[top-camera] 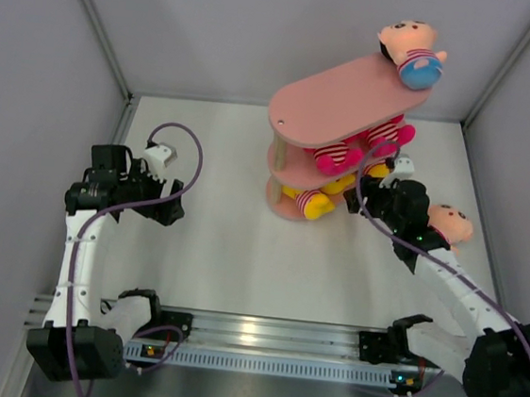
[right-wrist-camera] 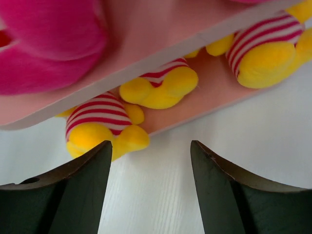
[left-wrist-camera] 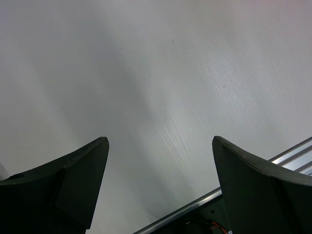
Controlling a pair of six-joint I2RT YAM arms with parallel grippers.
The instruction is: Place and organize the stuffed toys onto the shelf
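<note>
The pink three-tier shelf (top-camera: 333, 97) stands at the back centre-right. A peach-headed toy with a blue bottom (top-camera: 411, 51) lies on its top board. Hot pink toys (top-camera: 375, 139) fill the middle tier and yellow toys (top-camera: 314, 202) the bottom one. Another peach-headed toy (top-camera: 452, 223) lies on the table right of the shelf, partly behind my right arm. My right gripper (top-camera: 369, 186) is open and empty, close to the bottom tier; its view shows yellow striped toys (right-wrist-camera: 105, 129) on the bottom board (right-wrist-camera: 195, 105). My left gripper (top-camera: 173, 194) is open and empty over bare table.
Grey walls (top-camera: 42, 61) enclose the white table (top-camera: 222, 241) on three sides. A metal rail (top-camera: 260, 335) with the arm bases runs along the near edge; it also shows in the left wrist view (left-wrist-camera: 219, 195).
</note>
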